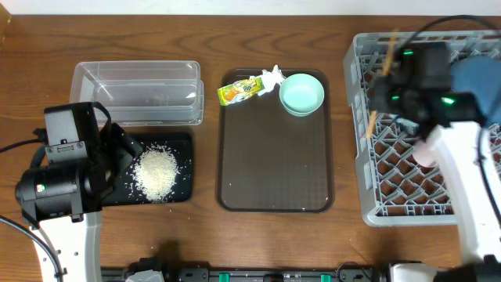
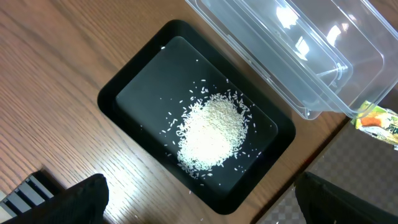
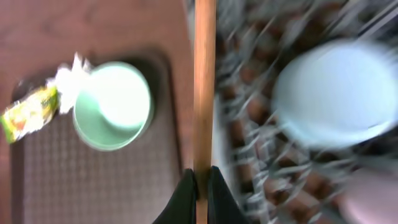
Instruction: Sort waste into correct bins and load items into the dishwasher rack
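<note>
In the right wrist view, the right hand (image 3: 200, 190) sits at the bottom centre, its two dark fingers pressed together on a chopstick (image 3: 204, 81). This is a straight, pale wooden stick that runs up the middle of the frame. The picture is blurred. To the left, a round, smooth mint green bowl (image 3: 112, 106) stands on the finely textured dark brown tray (image 3: 93, 186). A crumpled white tissue (image 3: 71, 74) and a glossy yellow-green wrapper (image 3: 28, 115) lie just beside the bowl at its upper left. To the right, a round light blue bowl (image 3: 339, 93) sits in the grey lattice rack (image 3: 249, 124).

In the left wrist view, the left hand (image 2: 202, 190) is spread wide and holds nothing. Its dark fingers (image 2: 74, 202) show in the two bottom corners. Between and above them lies the shallow black tray (image 2: 130, 93), a matte rectangle with rounded corners. It carries a heap of white rice (image 2: 211, 134) with loose grains scattered around it. A clear plastic tub (image 2: 298, 56) lies just off the tray's upper right side. Both rest on the wood-grain desk (image 2: 50, 74).

From overhead, we see the left arm at lower left, reaching over the black tray. The right arm is at upper right above the rack, with the chopstick tilted over the rack's upper left part. A dark blue plate (image 1: 479, 78) shows at the right edge, inside the rack. The brown tray lies in the centre, with the bowl, tissue and wrapper along its top end.
</note>
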`<state>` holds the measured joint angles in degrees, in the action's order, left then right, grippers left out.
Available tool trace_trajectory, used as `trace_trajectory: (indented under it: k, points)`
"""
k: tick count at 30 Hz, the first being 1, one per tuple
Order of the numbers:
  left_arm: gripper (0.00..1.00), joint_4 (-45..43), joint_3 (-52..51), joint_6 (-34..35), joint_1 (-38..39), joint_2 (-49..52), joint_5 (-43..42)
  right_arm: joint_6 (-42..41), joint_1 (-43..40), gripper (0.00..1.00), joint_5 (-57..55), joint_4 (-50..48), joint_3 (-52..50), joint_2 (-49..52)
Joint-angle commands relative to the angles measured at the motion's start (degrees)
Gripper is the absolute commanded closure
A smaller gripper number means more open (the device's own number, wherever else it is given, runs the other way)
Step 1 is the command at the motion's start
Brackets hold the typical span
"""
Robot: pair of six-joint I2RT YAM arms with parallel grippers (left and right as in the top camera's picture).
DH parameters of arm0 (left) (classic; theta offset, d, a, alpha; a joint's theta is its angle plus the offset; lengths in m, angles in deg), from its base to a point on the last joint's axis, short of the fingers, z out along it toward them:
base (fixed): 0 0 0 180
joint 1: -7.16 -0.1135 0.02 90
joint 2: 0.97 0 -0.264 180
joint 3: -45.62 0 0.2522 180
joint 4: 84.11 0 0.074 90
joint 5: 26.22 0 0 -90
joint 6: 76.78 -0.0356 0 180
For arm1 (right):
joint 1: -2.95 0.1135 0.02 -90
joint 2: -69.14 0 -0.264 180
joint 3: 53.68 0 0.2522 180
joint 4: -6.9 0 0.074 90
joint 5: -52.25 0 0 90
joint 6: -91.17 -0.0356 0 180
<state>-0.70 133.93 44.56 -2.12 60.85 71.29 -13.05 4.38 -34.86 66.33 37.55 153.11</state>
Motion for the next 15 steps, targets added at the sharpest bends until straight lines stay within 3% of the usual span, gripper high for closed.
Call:
trace_trajectory:
  k: [1, 13, 15]
  points:
    - [0.03, 0.2, 0.7, 0.3, -0.2, 0.0, 0.5, 8.6, -3.1, 0.99, 0.6, -1.4, 0.5, 0.1]
    - [0.03, 0.2, 0.7, 0.3, -0.2, 0.0, 0.5, 11.5, -4.3, 0.96, 5.2, -9.5, 0.5, 12.3]
    - [0.03, 0.2, 0.7, 0.3, -0.2, 0.0, 0.5, 11.5, -4.3, 0.89, 6.2, -10.2, 0.5, 14.6]
